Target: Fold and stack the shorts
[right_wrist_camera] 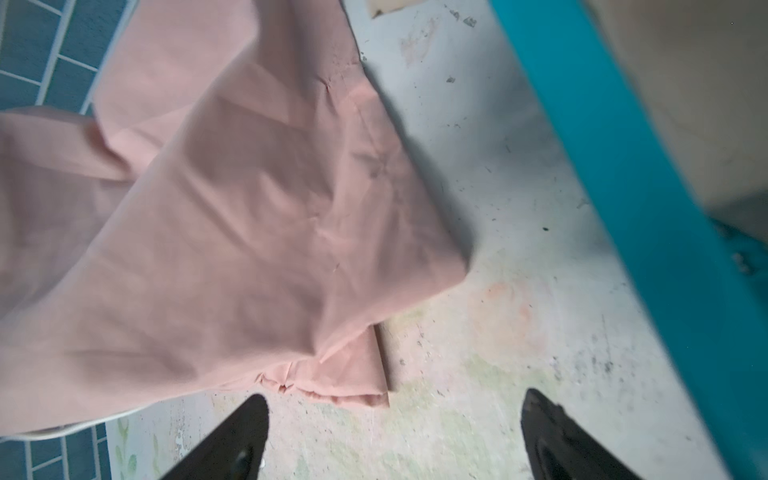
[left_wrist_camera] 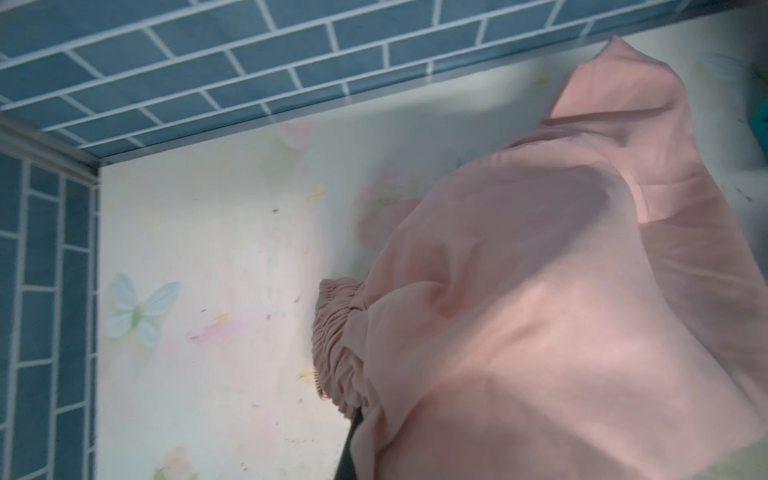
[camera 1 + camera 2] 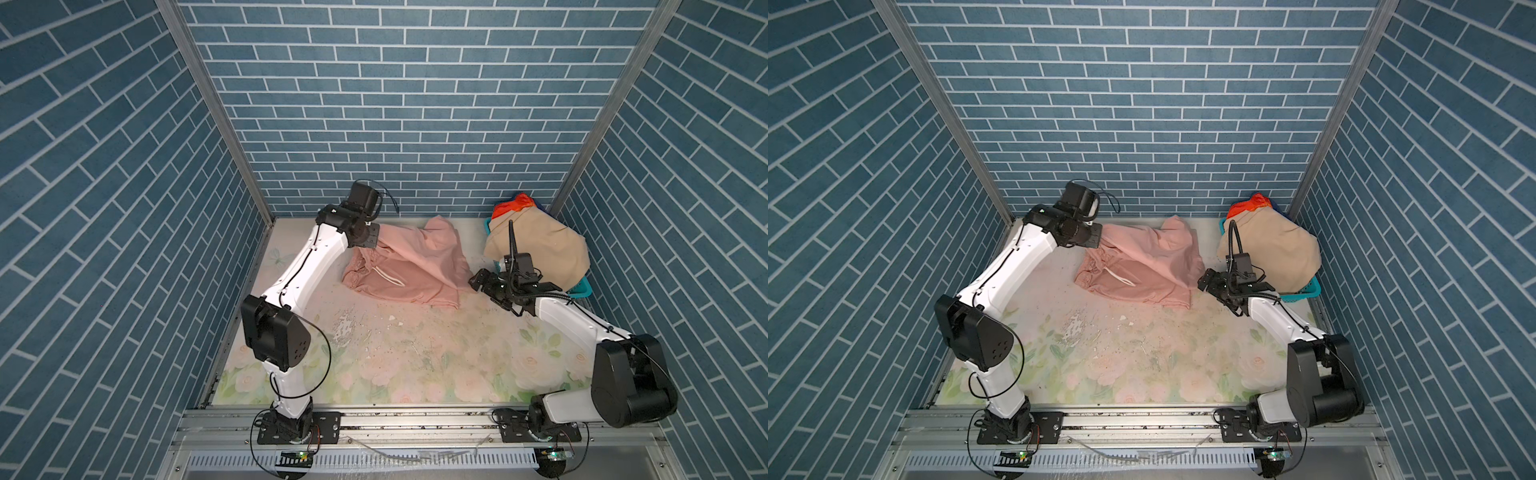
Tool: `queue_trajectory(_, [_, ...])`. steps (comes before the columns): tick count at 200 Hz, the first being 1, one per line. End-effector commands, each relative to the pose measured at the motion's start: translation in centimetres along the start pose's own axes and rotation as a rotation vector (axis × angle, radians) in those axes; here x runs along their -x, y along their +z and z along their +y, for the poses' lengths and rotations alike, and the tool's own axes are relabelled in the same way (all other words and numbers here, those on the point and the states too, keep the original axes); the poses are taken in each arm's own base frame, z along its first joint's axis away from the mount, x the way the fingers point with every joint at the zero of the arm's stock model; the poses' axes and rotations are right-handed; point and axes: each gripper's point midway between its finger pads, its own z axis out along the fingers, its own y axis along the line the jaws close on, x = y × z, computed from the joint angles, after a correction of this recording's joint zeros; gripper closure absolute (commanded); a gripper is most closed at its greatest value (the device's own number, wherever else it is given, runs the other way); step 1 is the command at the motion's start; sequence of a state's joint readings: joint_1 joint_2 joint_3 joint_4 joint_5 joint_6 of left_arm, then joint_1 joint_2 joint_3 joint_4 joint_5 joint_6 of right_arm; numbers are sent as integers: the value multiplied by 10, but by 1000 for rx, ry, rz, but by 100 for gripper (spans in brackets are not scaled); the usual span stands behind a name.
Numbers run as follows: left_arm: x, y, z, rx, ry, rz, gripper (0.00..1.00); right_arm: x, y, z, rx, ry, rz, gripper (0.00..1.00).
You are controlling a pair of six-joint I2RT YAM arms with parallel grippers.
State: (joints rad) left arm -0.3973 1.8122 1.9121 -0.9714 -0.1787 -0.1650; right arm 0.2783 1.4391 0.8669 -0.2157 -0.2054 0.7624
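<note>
The pale pink shorts lie crumpled at the back middle of the table, with the elastic waist and white drawstring toward the left. My left gripper is shut on their upper left edge and holds it lifted; in the left wrist view pink cloth drapes over the jaws. My right gripper stands open just off the pink hem, holding nothing. The beige shorts are heaped on the basket. A red-orange cloth peeks out behind them.
A teal plastic basket sits in the back right corner, close to my right wrist. Blue brick walls enclose the table on three sides. The floral tabletop in front is worn and speckled with debris.
</note>
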Motion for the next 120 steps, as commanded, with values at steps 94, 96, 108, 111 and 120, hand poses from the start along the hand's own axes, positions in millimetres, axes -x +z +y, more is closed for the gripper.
queue_trajectory(94, [-22,0,37,10,-131,55,100,-42,73,26,93,288,0,3])
queue_trajectory(96, [-22,1,37,9,-131,55,100,-42,74,26,95,295,-1,3])
queue_trajectory(108, [-23,0,38,6,-136,50,100,-41,79,29,120,342,-15,4])
queue_trajectory(111, [-23,-1,37,3,-139,49,100,-42,81,29,125,352,-16,5])
queue_trajectory(120, [-24,-2,37,-1,-144,48,100,-42,85,30,136,383,-24,8])
